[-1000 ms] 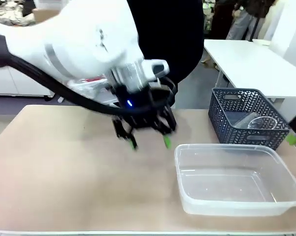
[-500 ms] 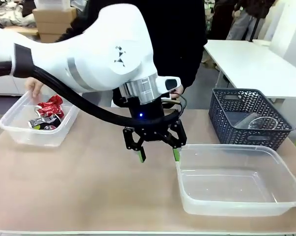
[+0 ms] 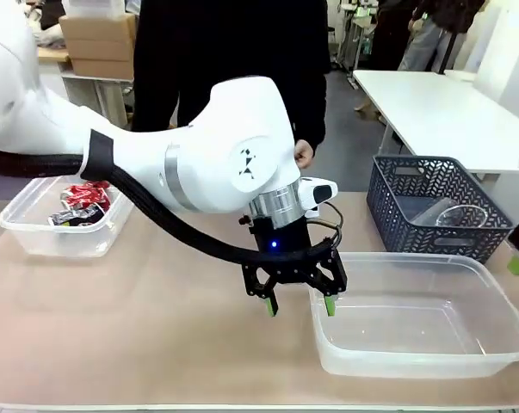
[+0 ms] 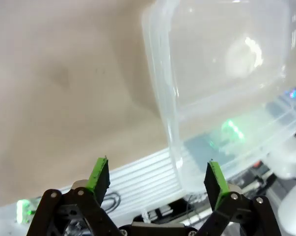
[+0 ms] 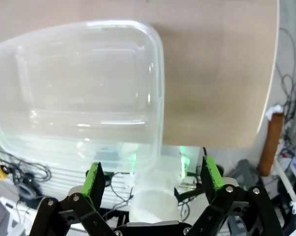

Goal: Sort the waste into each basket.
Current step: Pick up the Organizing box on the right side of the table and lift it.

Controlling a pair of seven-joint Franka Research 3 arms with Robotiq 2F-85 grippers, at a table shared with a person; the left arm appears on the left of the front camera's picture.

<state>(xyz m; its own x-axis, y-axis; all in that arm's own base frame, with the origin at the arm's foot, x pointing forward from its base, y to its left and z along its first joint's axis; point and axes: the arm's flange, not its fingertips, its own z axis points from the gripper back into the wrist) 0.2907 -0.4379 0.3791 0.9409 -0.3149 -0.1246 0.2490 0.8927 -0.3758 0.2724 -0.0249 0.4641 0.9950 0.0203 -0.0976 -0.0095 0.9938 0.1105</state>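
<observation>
The left arm is stretched in from the left across the middle of the table, with its wrist turned down at a slant. The left gripper is held with its 2 fingers spread wide and nothing gripped. The left rim of the large clear tub is seen between the pads in the left wrist view; whether a pad touches the wall cannot be told. The right gripper is likewise spread and is held above the tub's other end, near the table edge. Crushed red cans are lying in the small clear tub at the far left. A clear cup is lying in the dark lattice basket at the far right. A person's hand is held behind the arm.
</observation>
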